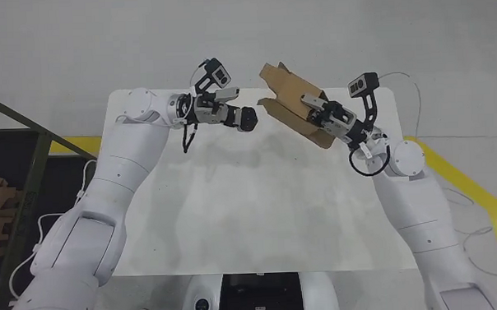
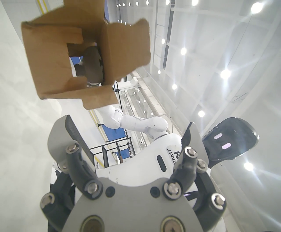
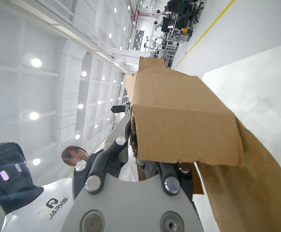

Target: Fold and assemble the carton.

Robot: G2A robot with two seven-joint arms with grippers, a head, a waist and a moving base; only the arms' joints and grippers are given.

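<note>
A brown cardboard carton [image 1: 289, 98] with loose open flaps hangs tilted above the table's far edge. My right gripper [image 1: 319, 114] is shut on one of its walls. In the right wrist view one finger [image 3: 123, 134] lies against the outside of the carton [image 3: 182, 123], and the other is hidden behind the cardboard. My left gripper [image 1: 246, 118] hovers a short way from the carton's open end, apart from it. Its fingers are open and hold nothing. The left wrist view has this gripper [image 2: 128, 131] facing the carton [image 2: 54, 50], whose inside is visible past the flaps.
The white table [image 1: 250, 204] spreads below both arms, bare in the middle and front. A yellow line [image 1: 459, 176] on the floor runs past its right side. A dark rack [image 1: 18, 163] with cardboard pieces stands to the left of the table.
</note>
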